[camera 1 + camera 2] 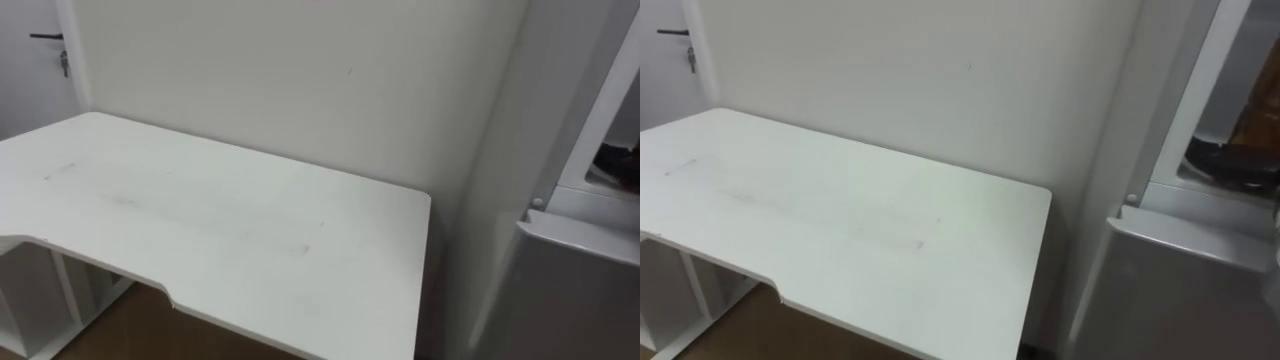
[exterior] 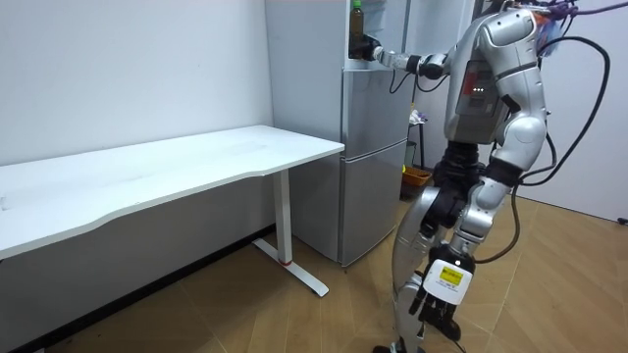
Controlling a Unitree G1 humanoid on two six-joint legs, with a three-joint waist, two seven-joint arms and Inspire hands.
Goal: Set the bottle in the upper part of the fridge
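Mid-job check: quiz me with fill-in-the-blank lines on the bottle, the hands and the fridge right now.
The dark bottle is next to the robot's ____ hand.
That hand reaches to the tall grey fridge's ____ compartment.
In the eye views, the long white table lies on the fridge's ____ side.
Missing: right; upper; left.

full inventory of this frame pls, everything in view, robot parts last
table: 1, white, along the wall.
fridge: 1, silver-grey, at the table's end, upper compartment open.
bottle: 1, dark, at the upper fridge opening.
door handle: 1, dark, on the door past the table's far end.
orange thing: 1, on the floor behind the fridge; too small to identify.
right hand: dark, fingers open next to the bottle.
left hand: hangs by the leg.
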